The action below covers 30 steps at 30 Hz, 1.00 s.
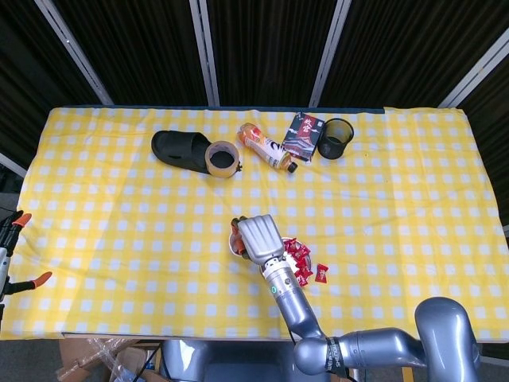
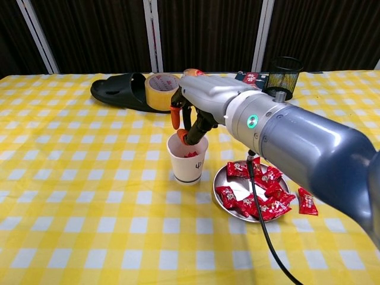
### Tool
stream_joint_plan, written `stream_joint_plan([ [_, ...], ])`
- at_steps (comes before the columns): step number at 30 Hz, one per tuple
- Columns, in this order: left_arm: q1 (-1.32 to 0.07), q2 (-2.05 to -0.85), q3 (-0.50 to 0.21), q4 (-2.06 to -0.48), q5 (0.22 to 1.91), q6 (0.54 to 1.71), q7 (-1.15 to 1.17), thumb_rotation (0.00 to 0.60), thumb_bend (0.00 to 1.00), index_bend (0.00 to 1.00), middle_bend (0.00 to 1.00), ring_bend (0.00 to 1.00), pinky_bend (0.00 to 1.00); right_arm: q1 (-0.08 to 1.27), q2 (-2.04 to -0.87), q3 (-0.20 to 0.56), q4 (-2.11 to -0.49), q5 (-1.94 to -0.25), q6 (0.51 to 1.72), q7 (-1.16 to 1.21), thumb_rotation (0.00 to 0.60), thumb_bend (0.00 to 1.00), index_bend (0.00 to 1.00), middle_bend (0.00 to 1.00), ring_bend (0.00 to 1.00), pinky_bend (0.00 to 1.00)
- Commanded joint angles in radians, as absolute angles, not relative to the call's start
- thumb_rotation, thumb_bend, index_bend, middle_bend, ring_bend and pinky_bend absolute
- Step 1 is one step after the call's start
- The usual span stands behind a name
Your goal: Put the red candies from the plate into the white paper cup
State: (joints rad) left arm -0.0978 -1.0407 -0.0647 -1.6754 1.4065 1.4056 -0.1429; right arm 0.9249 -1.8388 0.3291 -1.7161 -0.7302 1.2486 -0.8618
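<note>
My right hand (image 2: 199,105) hovers right over the white paper cup (image 2: 187,163), fingers apart and pointing down into its mouth, holding nothing. A red candy (image 2: 191,154) lies inside the cup. Right of the cup stands a small metal plate (image 2: 222,178) with several red candies (image 2: 261,196) piled on it. One more wrapped candy (image 2: 307,202) lies on the cloth beside the plate. In the head view the right hand (image 1: 258,237) covers most of the cup (image 1: 233,243). My left hand (image 1: 9,255) shows only at the far left edge, off the table, fingers spread and empty.
At the back of the yellow checked table lie a black slipper (image 2: 116,92), a tape roll (image 2: 161,91), a bottle on its side (image 1: 266,147), a dark flat box or book and a black mesh pen cup (image 2: 284,71).
</note>
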Motion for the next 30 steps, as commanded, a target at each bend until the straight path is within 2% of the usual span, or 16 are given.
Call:
stream_joint_plan([
  [1,-0.097,-1.040,-0.065,-1.676,1.406,1.406,-0.143,0.600,0.04,0.00,0.00,0.00,0.00,0.924,-1.837,0.325,-1.722,-0.734,1.254,-0.860,0.600,0.52,0.48,0.49,0.82,0.83],
  [8,-0.096,-1.042,-0.065,-1.675,1.406,1.411,-0.141,0.600,0.04,0.00,0.00,0.00,0.00,0.920,-1.824,0.314,-1.755,-0.753,1.277,-0.860,0.600,0.52,0.42,0.46,0.82,0.83],
  [12,-0.096,-1.043,-0.066,-1.673,1.406,1.412,-0.141,0.600,0.04,0.00,0.00,0.00,0.00,0.904,-1.786,0.287,-1.808,-0.771,1.310,-0.889,0.600,0.52,0.31,0.38,0.82,0.83],
  [16,-0.095,-1.045,-0.064,-1.670,1.412,1.415,-0.135,0.600,0.04,0.00,0.00,0.00,0.00,0.868,-1.732,0.241,-1.886,-0.783,1.354,-0.913,0.600,0.49,0.24,0.33,0.82,0.83],
  [22,-0.092,-1.050,-0.062,-1.667,1.423,1.429,-0.120,0.600,0.04,0.00,0.00,0.00,0.00,0.808,-1.658,0.161,-1.977,-0.767,1.391,-0.928,0.600,0.43,0.23,0.30,0.82,0.83],
  [30,-0.085,-1.063,-0.062,-1.661,1.438,1.458,-0.103,0.600,0.04,0.00,0.00,0.00,0.00,0.747,-1.618,0.068,-2.036,-0.796,1.420,-0.917,0.600,0.41,0.23,0.28,0.82,0.83],
])
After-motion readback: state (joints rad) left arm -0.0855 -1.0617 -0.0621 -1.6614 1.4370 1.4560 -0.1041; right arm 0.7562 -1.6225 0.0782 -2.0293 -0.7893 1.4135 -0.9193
